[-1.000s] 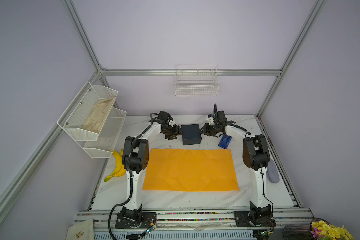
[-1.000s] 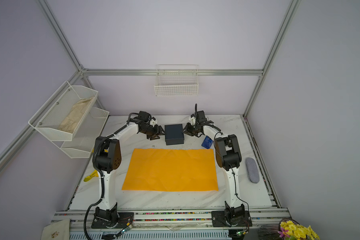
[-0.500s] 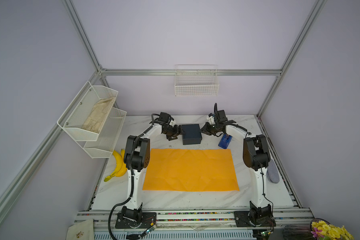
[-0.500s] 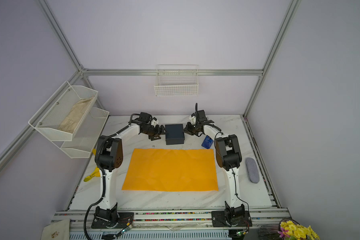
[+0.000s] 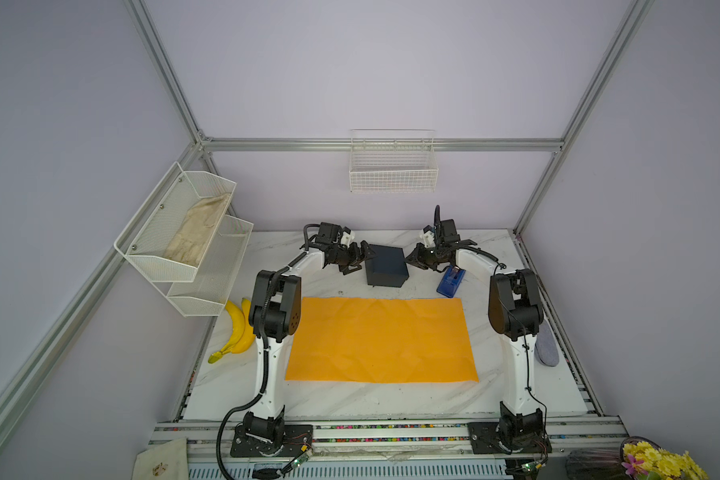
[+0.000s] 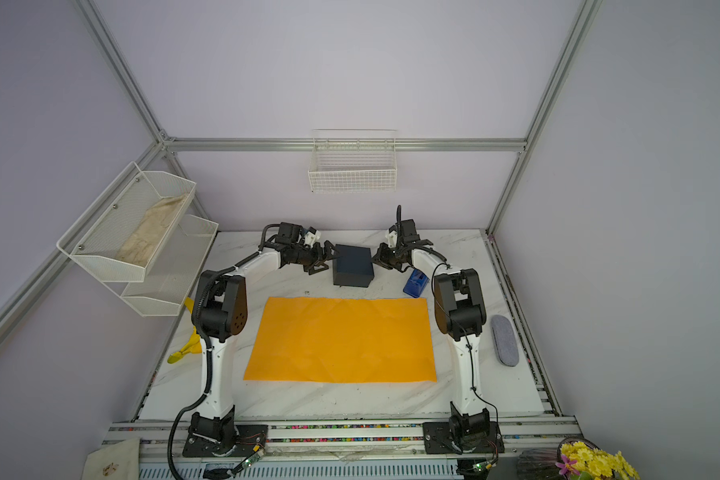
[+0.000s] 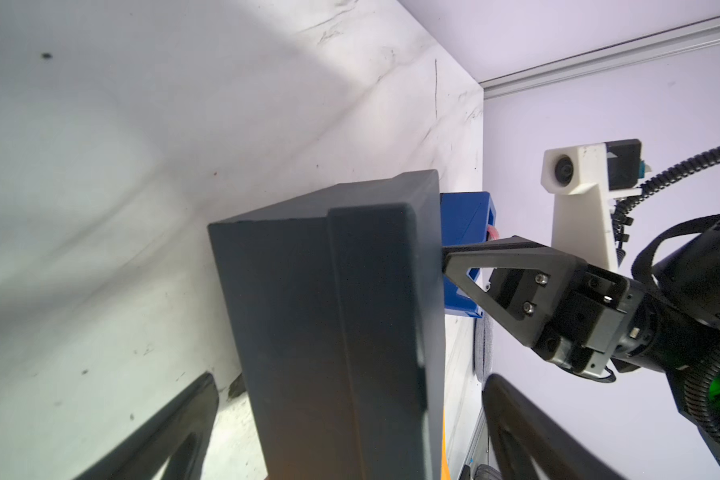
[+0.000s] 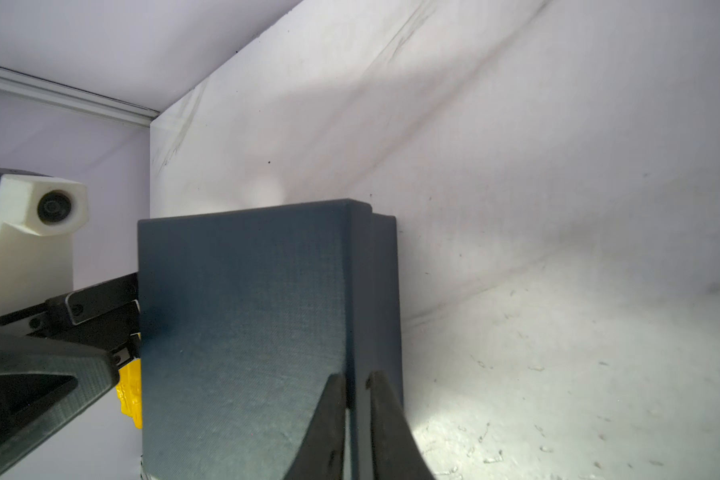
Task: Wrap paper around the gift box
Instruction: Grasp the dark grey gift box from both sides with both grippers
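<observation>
Left gripper just popped wide open around the box

The left gripper has spread wide in the last second and holds nothing, though the gift box sits between its fingers. The right gripper is nearly closed and empty, tips against the opposite side. The box is near the bench's back edge, just behind the paper. Looks like a grab is coming.

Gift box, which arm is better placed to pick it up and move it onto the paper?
Probably left: the left claw is open and straddling the gift box; the right claw is shut, merely at the box's side.
</observation>
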